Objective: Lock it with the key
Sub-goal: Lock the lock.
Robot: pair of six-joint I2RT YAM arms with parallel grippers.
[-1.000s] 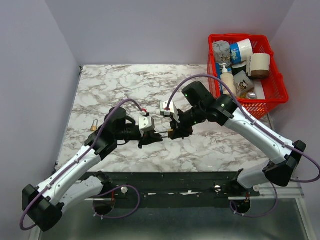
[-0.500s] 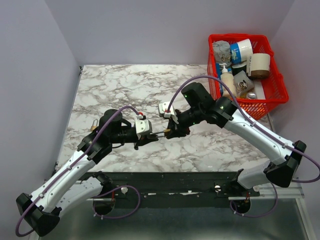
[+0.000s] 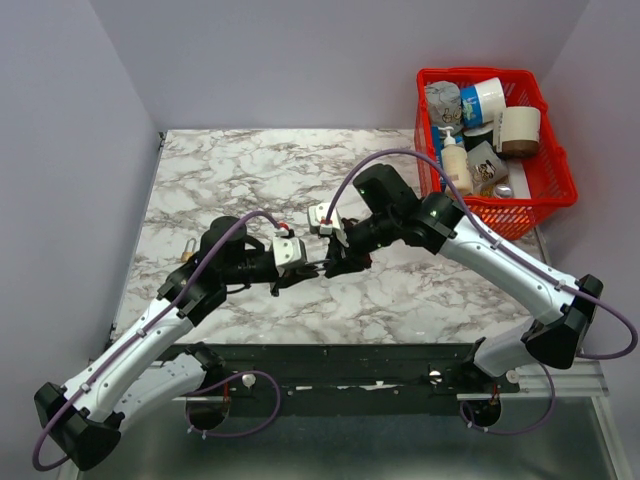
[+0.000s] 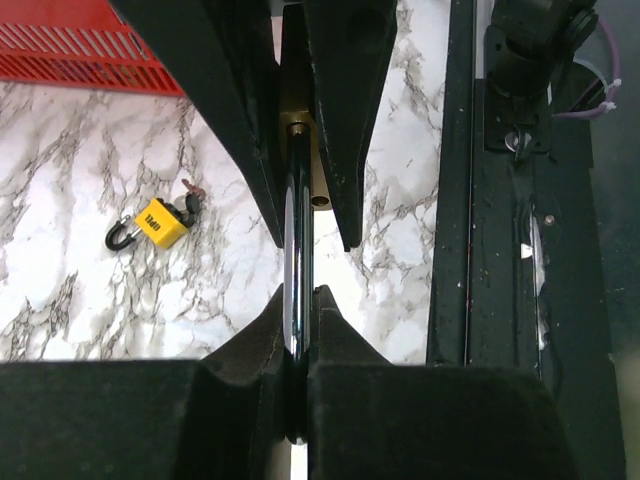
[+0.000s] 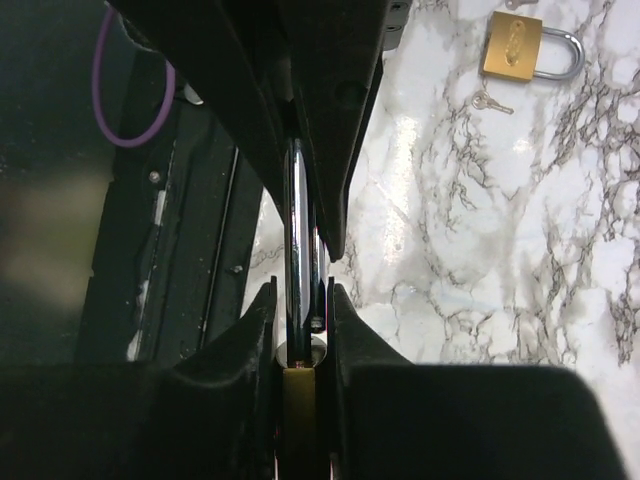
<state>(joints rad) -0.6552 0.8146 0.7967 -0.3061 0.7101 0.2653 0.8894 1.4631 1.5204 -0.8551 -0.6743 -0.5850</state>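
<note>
Left tool (image 4: 298,300) clamped on shackle (image 4: 294,240); right tool (image 5: 300,293) clamped on padlock body (image 5: 300,420). Risk: slick shackle slips if tools pull unevenly, and padlock body falls to table (image 4: 395,250) below tools.

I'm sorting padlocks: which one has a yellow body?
The yellow padlock, black-shackled, lying near the red basket; the loose brass padlock and the held padlock are brass with silver shackles.

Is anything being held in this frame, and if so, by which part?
One padlock, shared by both arms: the left gripper pinches its chrome shackle, and the right gripper clamps its brass body.
</note>
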